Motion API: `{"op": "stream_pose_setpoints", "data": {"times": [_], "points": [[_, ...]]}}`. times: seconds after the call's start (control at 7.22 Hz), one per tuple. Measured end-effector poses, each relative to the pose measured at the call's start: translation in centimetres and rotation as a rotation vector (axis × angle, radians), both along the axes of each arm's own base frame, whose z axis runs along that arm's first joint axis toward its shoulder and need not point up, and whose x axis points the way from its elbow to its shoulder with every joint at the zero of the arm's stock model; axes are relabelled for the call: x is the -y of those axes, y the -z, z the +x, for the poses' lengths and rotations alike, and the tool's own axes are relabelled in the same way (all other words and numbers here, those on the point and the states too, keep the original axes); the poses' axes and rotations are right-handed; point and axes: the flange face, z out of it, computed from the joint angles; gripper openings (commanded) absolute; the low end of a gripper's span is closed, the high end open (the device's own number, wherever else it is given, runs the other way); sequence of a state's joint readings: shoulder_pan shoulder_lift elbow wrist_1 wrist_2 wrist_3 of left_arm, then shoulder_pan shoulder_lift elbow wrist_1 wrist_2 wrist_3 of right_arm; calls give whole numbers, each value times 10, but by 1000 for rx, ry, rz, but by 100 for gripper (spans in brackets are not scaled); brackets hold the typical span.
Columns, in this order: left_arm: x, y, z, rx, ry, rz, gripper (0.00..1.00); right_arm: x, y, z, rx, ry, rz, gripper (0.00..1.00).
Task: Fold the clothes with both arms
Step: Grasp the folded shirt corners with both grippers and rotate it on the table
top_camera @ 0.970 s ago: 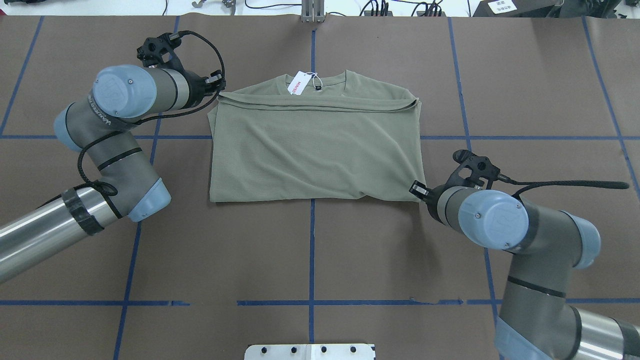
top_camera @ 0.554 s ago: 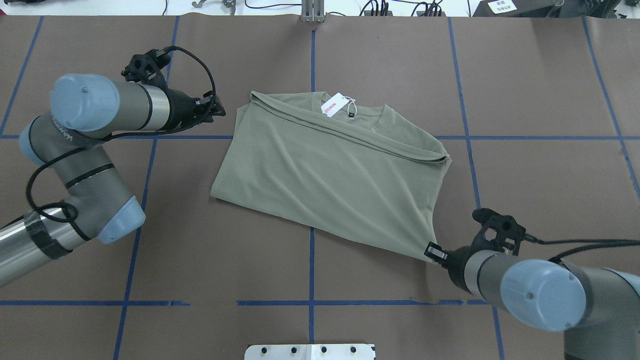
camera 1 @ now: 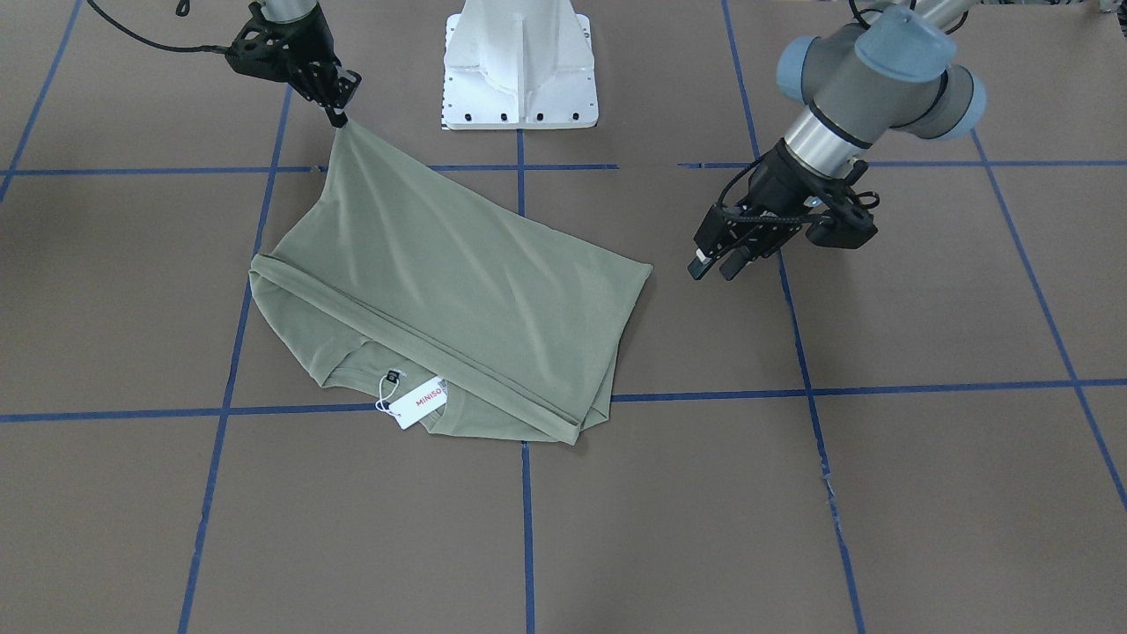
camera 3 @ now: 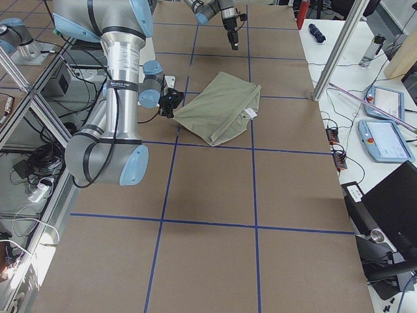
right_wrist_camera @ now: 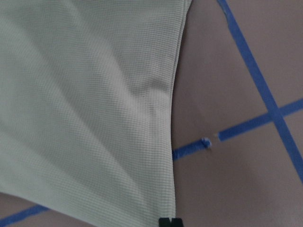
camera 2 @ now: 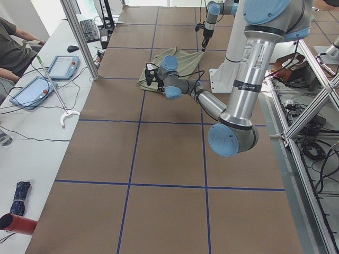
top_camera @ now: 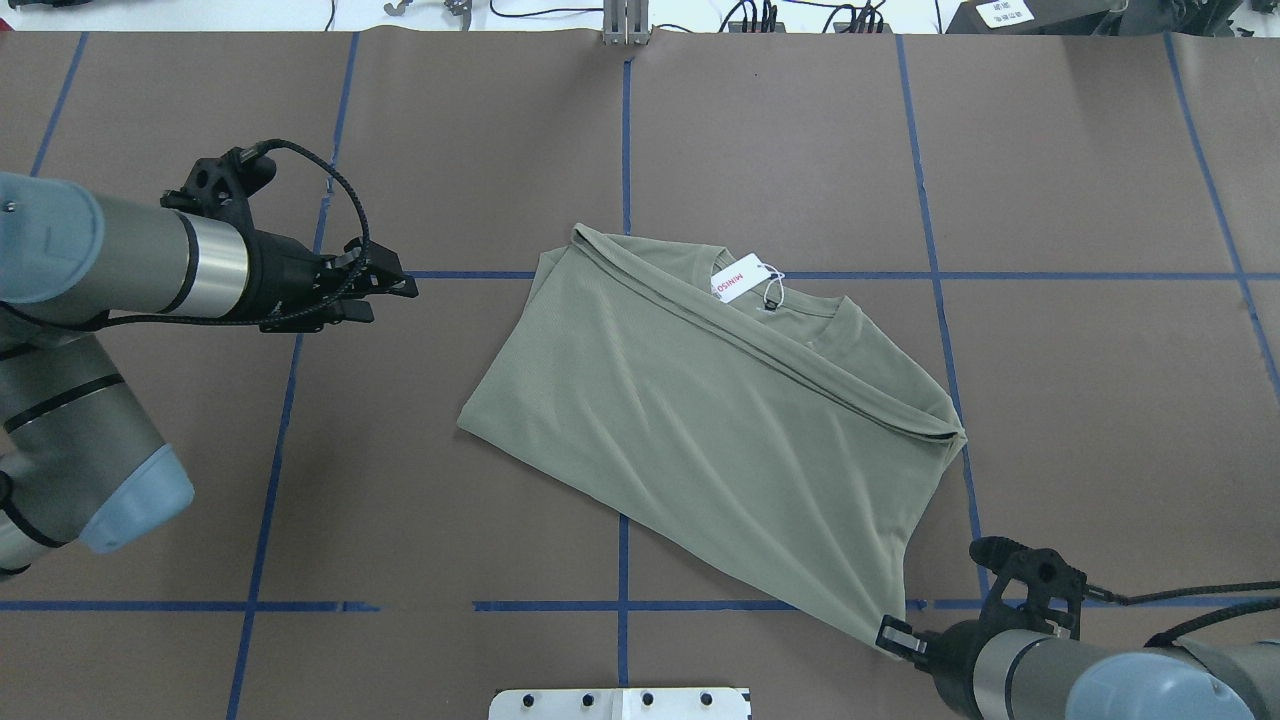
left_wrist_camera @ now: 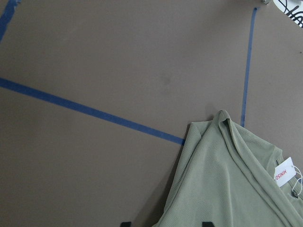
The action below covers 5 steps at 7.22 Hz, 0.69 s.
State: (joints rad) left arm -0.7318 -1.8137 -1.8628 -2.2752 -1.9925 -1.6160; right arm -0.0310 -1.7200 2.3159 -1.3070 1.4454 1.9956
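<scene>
The olive-green shirt [top_camera: 720, 430] lies folded and askew on the brown table, its white MINISO tag [top_camera: 738, 278] at the far neck edge. My right gripper [top_camera: 890, 635] is shut on the shirt's near right corner and pulls it taut; the front-facing view shows the same gripper [camera 1: 339, 110] pinching that corner. My left gripper [top_camera: 395, 283] is open and empty, a hand's width left of the shirt. In the front-facing view the left gripper [camera 1: 713, 267] is apart from the cloth [camera 1: 458, 291]. The left wrist view shows the shirt's near left corner [left_wrist_camera: 227, 189] by the open fingers.
The white pedestal base [camera 1: 519, 62] stands at the robot's side of the table, close to the right gripper. Blue tape lines [top_camera: 623, 150] cross the brown table cover. Tablets and an operator [camera 2: 16, 42] are beyond the table's far edge.
My left gripper let go of the shirt's far left corner and drew back to the left. My right gripper dragged its corner toward the robot, sliding and turning the shirt.
</scene>
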Motion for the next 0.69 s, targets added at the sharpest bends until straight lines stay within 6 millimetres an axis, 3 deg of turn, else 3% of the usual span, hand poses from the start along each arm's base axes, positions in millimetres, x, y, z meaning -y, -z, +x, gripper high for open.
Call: {"op": "stream_pose_setpoints", "data": {"times": [0.14,0.28,0.42,0.69], "points": [[-15,2,5,-15,-33,-64,99,-24,6,-2,12,44,-16,0],[-31,8,26,-13,-75,-133,99,-44,14,0,19,85,-29,69],[-51,20,62,18,-124,-207,97,-62,23,3,20,120,-35,100],[-73,37,125,110,-151,-271,89,-83,29,4,-5,114,5,100]]}}
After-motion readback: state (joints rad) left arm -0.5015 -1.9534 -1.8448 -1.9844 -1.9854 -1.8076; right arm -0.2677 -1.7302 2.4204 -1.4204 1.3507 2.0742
